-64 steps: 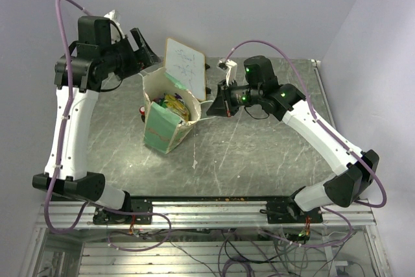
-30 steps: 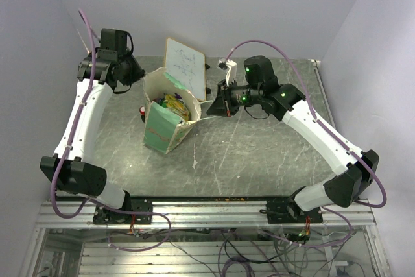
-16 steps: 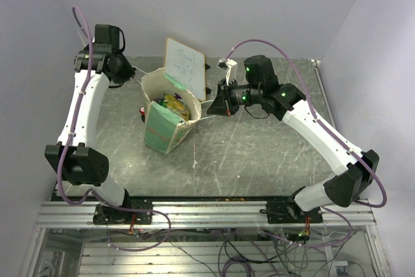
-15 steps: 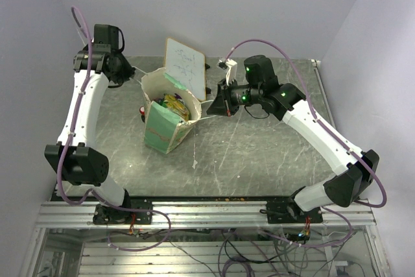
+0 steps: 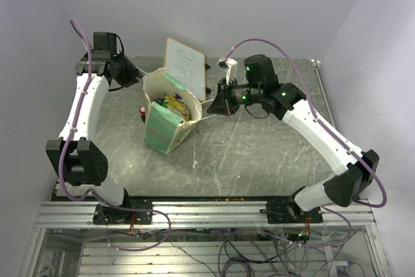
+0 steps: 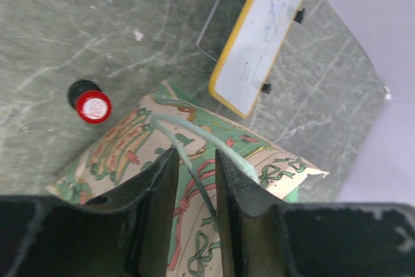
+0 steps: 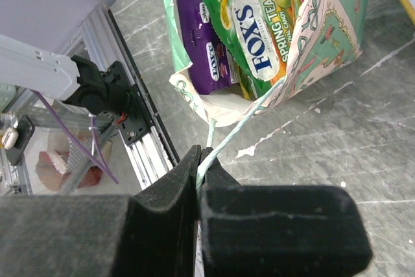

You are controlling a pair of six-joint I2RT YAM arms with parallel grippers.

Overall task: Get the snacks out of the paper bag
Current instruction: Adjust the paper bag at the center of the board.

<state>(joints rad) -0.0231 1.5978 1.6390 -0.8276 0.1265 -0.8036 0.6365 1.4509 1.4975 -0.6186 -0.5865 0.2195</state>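
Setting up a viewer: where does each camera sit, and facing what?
Top external: above, behind the bases, looking down on both arms and the cream paper bag.
Left wrist: looking down past the open left gripper at the bag's outside.
Right wrist: past the right gripper, shut on a string handle, into the bag's colourful snack packets.
Shared: the bag.

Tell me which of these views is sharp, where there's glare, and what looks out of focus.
Top external view: even, soft light, sharp throughout, faint sheen on the table. Left wrist view: the left tool is dark and soft-edged near the lens; the paper bag print is crisp. Right wrist view: the right tool blurs, while the green snack packet reads clearly with glossy highlights.
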